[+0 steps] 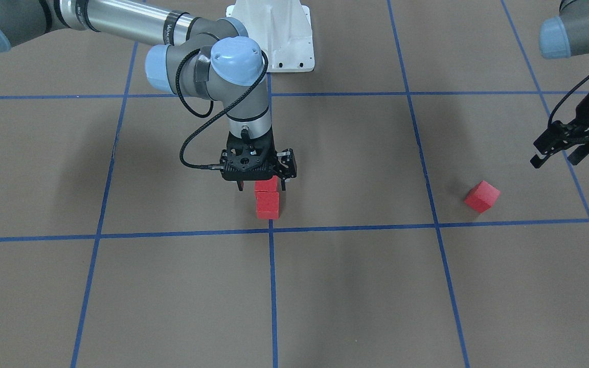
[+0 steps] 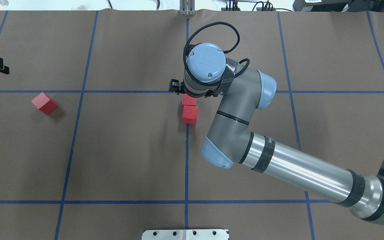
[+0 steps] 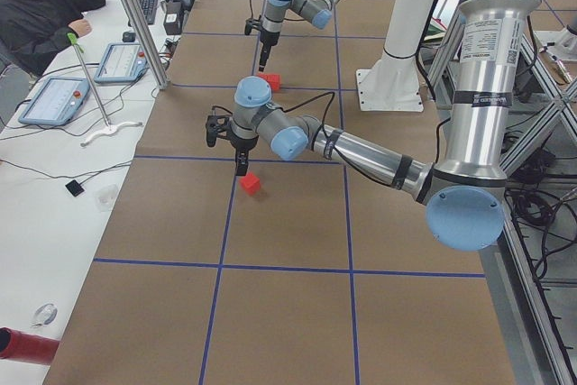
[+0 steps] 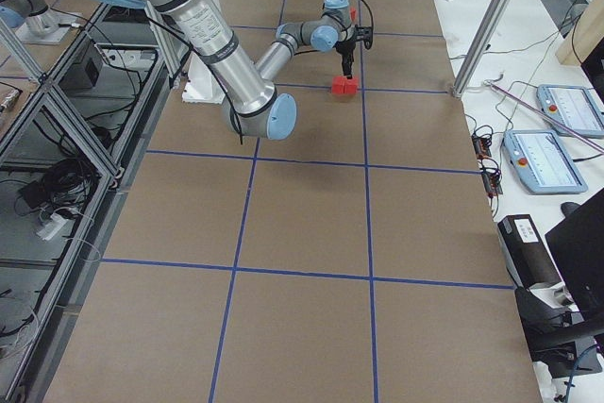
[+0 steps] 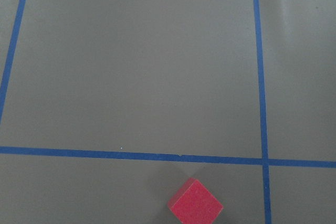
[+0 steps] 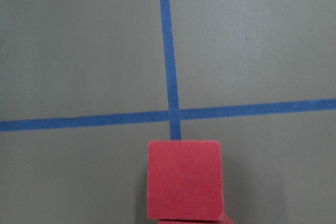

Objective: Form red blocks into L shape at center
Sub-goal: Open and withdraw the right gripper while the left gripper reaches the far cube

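Observation:
Two red blocks lie touching in a row just on the robot's side of the center crossing (image 1: 271, 230): the outer one (image 1: 267, 204) and the inner one (image 1: 266, 185). They also show in the overhead view (image 2: 190, 114) and the right wrist view (image 6: 184, 179), below the crossing (image 6: 173, 115). My right gripper (image 1: 262, 186) stands upright over the inner block, its fingers apart well above it, open. The third red block (image 1: 482, 196) lies alone, turned at an angle, and shows in the overhead view (image 2: 44, 103) and the left wrist view (image 5: 195, 205). My left gripper (image 1: 555, 158) hovers open and empty beyond it.
The white robot base plate (image 1: 284, 51) sits at the table's robot-side edge. The right arm's long forearm (image 2: 295, 166) reaches across the right half of the brown gridded surface. An operator sits at a side desk (image 3: 41, 6) with tablets.

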### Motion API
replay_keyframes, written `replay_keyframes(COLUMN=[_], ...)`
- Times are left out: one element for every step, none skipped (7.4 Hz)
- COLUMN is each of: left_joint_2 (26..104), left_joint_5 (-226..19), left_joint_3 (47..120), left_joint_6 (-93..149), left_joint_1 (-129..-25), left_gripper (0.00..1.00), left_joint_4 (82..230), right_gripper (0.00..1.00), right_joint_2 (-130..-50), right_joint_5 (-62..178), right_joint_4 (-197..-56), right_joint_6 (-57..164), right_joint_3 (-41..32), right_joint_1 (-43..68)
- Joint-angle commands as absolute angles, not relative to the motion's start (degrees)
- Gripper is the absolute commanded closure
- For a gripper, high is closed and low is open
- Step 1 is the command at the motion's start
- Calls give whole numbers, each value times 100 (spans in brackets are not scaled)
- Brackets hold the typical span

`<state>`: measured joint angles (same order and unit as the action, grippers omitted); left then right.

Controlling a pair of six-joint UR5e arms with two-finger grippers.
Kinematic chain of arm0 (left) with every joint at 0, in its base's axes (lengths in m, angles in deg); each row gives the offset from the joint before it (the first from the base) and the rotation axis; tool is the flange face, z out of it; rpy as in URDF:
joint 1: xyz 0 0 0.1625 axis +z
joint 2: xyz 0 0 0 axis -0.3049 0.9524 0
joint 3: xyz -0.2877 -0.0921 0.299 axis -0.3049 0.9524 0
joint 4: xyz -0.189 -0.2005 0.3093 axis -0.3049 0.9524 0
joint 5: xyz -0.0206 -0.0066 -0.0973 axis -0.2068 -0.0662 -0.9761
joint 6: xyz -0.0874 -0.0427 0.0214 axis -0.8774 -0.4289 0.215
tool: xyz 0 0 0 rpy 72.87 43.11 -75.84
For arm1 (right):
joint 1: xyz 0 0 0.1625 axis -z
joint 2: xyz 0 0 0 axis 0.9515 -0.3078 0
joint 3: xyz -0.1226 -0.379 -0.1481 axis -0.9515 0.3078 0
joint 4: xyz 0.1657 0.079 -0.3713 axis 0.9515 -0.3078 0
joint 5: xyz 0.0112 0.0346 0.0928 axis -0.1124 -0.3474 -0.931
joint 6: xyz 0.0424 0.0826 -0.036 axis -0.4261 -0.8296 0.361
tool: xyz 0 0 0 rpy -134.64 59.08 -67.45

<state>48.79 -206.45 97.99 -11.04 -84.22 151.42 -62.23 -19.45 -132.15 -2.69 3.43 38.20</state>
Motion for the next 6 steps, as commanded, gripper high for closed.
replay_keyframes(left_joint_2=[4889, 4889, 4889, 4907, 5064, 5300], left_joint_5=[-19402, -19048, -18861, -18720, -18684, -18536], left_joint_3=[9812, 9769, 9716, 9594, 9323, 9050], left_joint_6=[-3138, -3583, -4066, -4227, -4525, -4658], left_joint_1=[-7284, -7034, -6927, -6865, -6847, -6838], left_gripper=[0, 0, 0, 0, 0, 0], left_joint_4=[15306, 15307, 15255, 15237, 15245, 15254], right_gripper=[1, 1, 1, 1, 1, 1], right_joint_2=[-6337, -6511, -6652, -6671, -6680, -6680], right_joint_5=[-2556, -2794, -2875, -2867, -2867, -2867], right_joint_4=[-13540, -13577, -13577, -13569, -13577, -13577], right_joint_6=[84, 372, 480, 507, 542, 542], right_joint_3=[-126, -354, -478, -488, -506, -523], right_joint_1=[3264, 3044, 2946, 2919, 2901, 2892])
